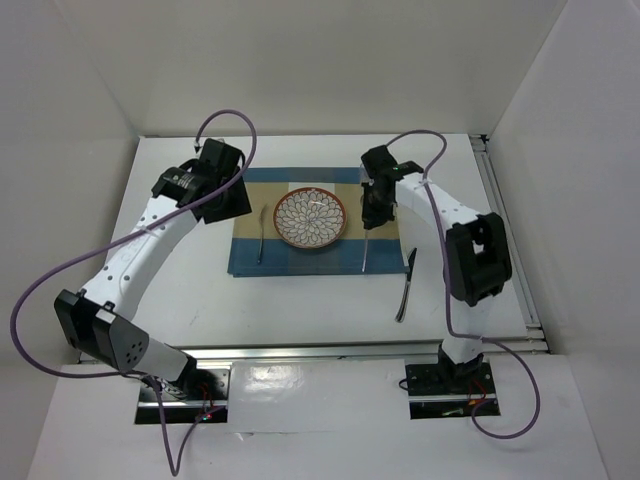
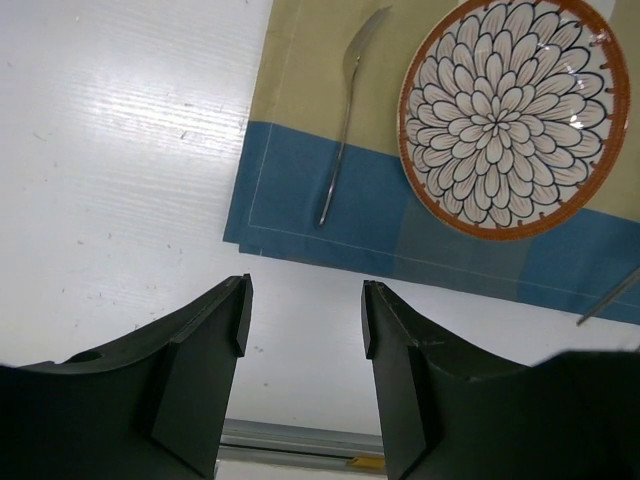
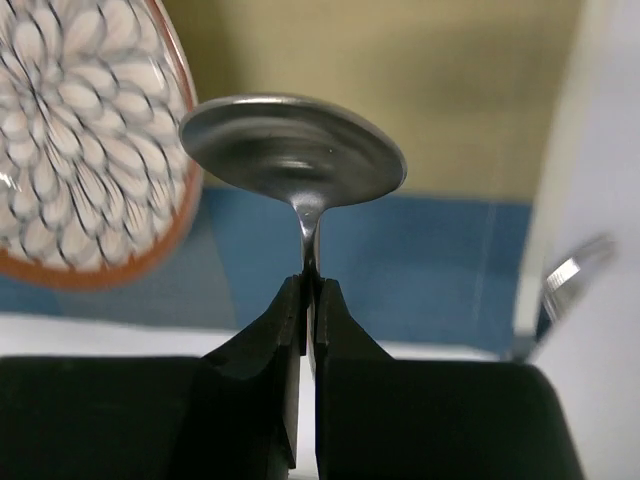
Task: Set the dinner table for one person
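The white dinner table (image 1: pixel 190 300) carries a blue-and-tan striped placemat (image 1: pixel 245 255) (image 2: pixel 300 190). A flower-patterned plate (image 1: pixel 310 218) (image 2: pixel 515 115) (image 3: pixel 80 140) with an orange rim sits at the mat's middle. A knife (image 1: pixel 260 235) (image 2: pixel 340 140) lies left of the plate. My right gripper (image 1: pixel 372 215) (image 3: pixel 310 285) is shut on the neck of a metal spoon (image 3: pixel 293 150), just right of the plate; the spoon's handle (image 1: pixel 365 252) trails toward the near edge. My left gripper (image 1: pixel 235 200) (image 2: pixel 305 310) hangs open and empty over bare table by the mat's left side.
A knife (image 1: pixel 405 285) (image 3: pixel 575 270) lies on the table just off the mat's right edge, close to the right arm. White walls enclose the table on three sides. A metal rail (image 1: pixel 350 348) runs along the near edge.
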Robot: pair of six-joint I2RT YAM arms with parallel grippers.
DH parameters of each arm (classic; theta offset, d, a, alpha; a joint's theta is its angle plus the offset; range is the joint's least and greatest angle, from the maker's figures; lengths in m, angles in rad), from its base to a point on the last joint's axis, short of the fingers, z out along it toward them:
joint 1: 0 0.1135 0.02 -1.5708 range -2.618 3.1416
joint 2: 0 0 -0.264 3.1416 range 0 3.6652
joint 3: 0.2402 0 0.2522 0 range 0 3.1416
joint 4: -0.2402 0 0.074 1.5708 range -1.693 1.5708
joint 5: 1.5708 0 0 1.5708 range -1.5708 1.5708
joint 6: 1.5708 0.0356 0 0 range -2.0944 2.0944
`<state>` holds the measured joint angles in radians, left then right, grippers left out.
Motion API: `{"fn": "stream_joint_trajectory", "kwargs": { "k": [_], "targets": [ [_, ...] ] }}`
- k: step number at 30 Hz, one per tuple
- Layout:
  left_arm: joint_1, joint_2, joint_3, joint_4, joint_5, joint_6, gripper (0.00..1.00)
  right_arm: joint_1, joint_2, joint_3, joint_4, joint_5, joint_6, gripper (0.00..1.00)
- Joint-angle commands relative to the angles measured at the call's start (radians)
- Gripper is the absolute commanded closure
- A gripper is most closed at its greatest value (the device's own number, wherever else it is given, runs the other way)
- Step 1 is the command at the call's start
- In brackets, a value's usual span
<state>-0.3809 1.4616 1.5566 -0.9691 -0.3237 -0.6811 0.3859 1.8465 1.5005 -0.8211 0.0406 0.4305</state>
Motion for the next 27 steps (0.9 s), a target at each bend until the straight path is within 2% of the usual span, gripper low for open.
{"fn": "stream_joint_trajectory", "kwargs": {
  "k": [1, 9, 17, 20, 24, 27],
  "targets": [
    [0.005, -0.050, -0.032, 0.007, -0.031, -0.026, 0.36, -0.011, 0.094, 0.119, 0.065, -0.005, 0.014, 1.00],
    [0.025, -0.050, -0.044, 0.007, -0.020, -0.017, 0.36, -0.033, 0.299, 0.297, 0.056, 0.007, -0.018, 1.00],
    [0.034, -0.060, -0.053, 0.007, -0.011, -0.006, 0.36, -0.033, 0.364, 0.313, 0.011, 0.031, -0.036, 1.00],
    [0.034, -0.060, -0.053, 0.007, -0.002, -0.006, 0.37, -0.033, 0.355, 0.288, 0.011, 0.031, -0.036, 0.88],
    [0.034, -0.069, -0.063, 0.007, -0.002, -0.006, 0.37, -0.033, 0.346, 0.288, 0.011, 0.031, -0.036, 0.77],
    [0.034, -0.078, -0.063, 0.007, -0.002, -0.006, 0.37, -0.033, 0.346, 0.288, 0.011, 0.031, -0.047, 0.80]
  ]
}}
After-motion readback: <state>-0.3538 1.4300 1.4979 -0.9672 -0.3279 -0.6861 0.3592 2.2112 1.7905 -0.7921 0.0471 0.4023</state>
